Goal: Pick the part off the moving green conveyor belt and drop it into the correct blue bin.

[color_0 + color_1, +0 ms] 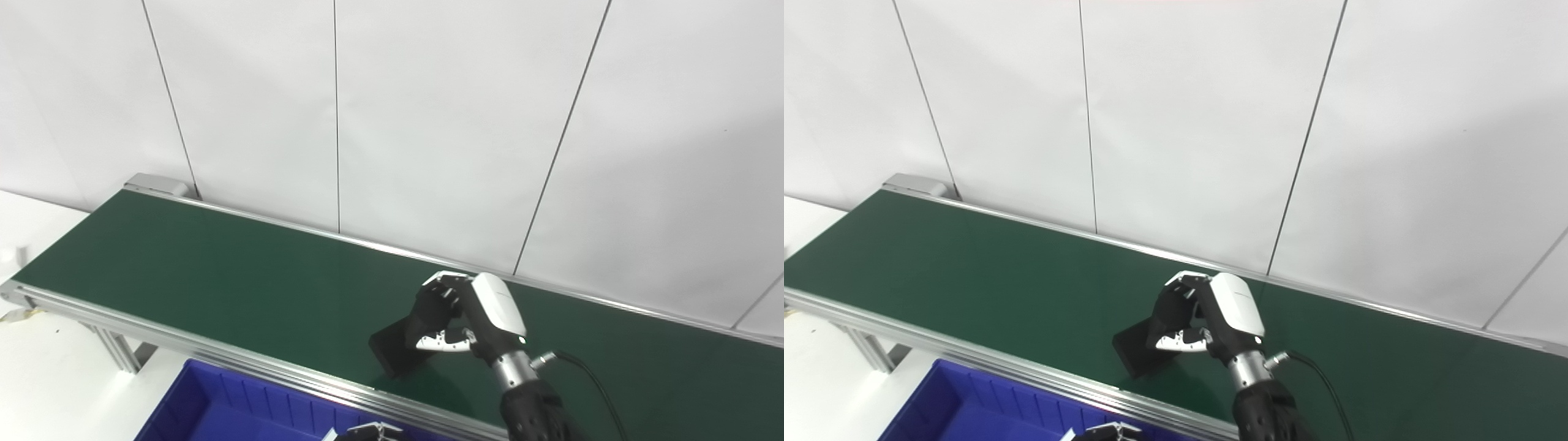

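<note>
The black block (397, 353) sits tilted over the near half of the green belt (214, 275), with the right hand (471, 318) wrapped around its right end. A blue bin (208, 407) is just below the belt's near rail. Only a sliver of the left hand (367, 432) peeks in at the bottom edge, so can't tell if it's open or closed.

One green conveyor belt (214, 269) runs from the far left to the near right. One black part (398, 350) is on it, near the belt's near edge. One blue bin (208, 404) shows at the near left, below the belt. Two hands show: the right hand (465, 318) wrapped around the part, and a sliver of the left hand (367, 432) at the bottom edge.
</note>
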{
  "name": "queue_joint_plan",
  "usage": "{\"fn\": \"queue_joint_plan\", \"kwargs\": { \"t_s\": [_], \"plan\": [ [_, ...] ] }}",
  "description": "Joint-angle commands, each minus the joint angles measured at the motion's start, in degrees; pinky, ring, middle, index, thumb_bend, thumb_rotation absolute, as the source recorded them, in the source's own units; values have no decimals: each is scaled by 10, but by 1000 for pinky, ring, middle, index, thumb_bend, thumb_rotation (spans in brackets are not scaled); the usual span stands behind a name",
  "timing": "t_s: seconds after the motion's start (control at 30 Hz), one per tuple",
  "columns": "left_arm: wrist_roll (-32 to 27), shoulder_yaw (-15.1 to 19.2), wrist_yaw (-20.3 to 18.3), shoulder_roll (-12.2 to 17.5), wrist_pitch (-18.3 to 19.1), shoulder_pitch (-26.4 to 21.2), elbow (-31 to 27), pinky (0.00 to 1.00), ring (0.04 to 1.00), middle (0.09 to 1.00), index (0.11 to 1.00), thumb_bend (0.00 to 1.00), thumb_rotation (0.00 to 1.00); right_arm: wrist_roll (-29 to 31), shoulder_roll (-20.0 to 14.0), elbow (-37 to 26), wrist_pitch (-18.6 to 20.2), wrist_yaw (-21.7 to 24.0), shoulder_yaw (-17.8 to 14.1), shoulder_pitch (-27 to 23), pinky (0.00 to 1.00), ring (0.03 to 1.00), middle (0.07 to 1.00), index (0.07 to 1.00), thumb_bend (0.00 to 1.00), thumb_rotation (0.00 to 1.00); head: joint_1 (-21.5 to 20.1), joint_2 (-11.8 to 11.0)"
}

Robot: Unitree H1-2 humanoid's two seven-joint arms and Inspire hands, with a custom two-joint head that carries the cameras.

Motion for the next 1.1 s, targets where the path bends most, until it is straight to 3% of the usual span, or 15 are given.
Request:
{"fn": "queue_joint_plan", "kwargs": {
  "t_s": [0.0, 0.27, 0.83, 1.07],
  "plan": [
    [-10, 2, -11, -3, -22, -2, -21, 562, 570, 601, 645, 969, 129, 14, 2, -50, 17, 5, -17, 0, 303, 408, 476, 515, 519, 0, 1, 1],
    [-16, 13, -28, -4, -22, 5, -34, 586, 576, 603, 652, 940, 113, 37, 0, -133, 45, 24, -51, 46, 336, 423, 486, 506, 520, 0, -25, 29],
    [-44, 49, -75, -1, -22, 30, -81, 636, 610, 624, 680, 874, 114, 33, -34, -289, 113, 82, -82, 151, 283, 410, 480, 513, 519, 0, -101, 96],
    [-60, 66, -100, -2, -22, 33, -100, 605, 607, 623, 677, 870, 82, 43, -49, -339, 131, 107, -92, 202, 296, 418, 489, 504, 519, 0, -119, 127]
  ]
}}
